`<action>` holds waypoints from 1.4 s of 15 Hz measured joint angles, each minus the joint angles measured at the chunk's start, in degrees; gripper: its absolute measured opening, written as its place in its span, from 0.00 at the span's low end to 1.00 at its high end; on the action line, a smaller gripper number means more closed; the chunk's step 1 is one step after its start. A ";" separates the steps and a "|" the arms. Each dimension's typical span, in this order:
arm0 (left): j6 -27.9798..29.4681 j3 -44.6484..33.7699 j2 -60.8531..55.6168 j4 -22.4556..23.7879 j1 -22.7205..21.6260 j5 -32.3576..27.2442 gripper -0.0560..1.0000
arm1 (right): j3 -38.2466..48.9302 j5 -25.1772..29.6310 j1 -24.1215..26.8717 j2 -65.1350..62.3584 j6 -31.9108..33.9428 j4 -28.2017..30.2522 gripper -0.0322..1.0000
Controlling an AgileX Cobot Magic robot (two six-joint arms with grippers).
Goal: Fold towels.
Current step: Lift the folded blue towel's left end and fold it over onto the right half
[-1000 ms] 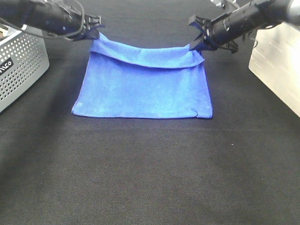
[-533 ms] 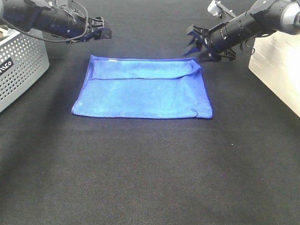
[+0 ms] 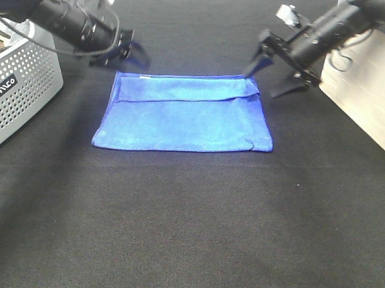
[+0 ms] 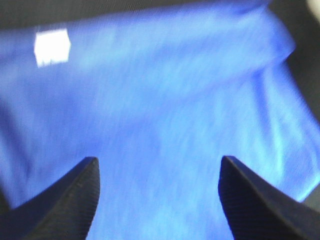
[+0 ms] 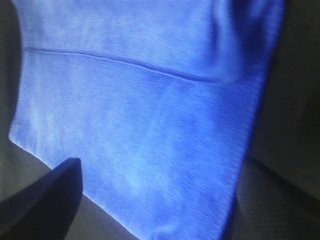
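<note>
The royal-blue towel (image 3: 184, 115) lies flat on the black table, with its far edge folded over into a narrow flap (image 3: 182, 88). My left gripper (image 3: 135, 53) is open and empty just beyond the towel's far left corner. In the left wrist view its gripper (image 4: 159, 160) hovers over the towel (image 4: 165, 100), with the white tag (image 4: 52, 46) showing. My right gripper (image 3: 269, 78) is open wide and empty by the far right corner. The right wrist view shows the towel (image 5: 140, 115) with its stitched seam and one dark finger (image 5: 45, 200).
A perforated grey basket (image 3: 21, 81) stands at the left edge, close under the left arm. A pale box (image 3: 365, 87) stands at the right edge, beside the right arm. Black cloth (image 3: 190, 220) covers the table in front of the towel.
Both grippers let go of the towel's raised far corners. The far edge dropped flat as a flap. The grippers opened, the right one spreading wide.
</note>
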State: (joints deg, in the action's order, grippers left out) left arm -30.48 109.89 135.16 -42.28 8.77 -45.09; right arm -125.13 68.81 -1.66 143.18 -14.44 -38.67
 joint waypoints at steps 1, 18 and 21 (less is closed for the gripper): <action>4.87 -0.57 -0.06 2.98 0.00 -1.49 0.66 | 0.11 0.17 0.40 -0.06 0.11 0.40 0.80; 26.30 -24.64 -7.62 13.69 0.57 9.45 0.77 | 31.23 -15.64 -0.63 -12.95 -7.05 2.81 0.79; 25.44 -24.64 -6.59 12.38 2.98 11.40 0.77 | 31.23 -16.84 -1.66 -10.20 -7.51 0.29 0.75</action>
State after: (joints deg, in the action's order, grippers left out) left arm -5.04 85.26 128.57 -29.91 11.75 -33.69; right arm -93.91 51.97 -3.32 132.98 -21.94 -38.39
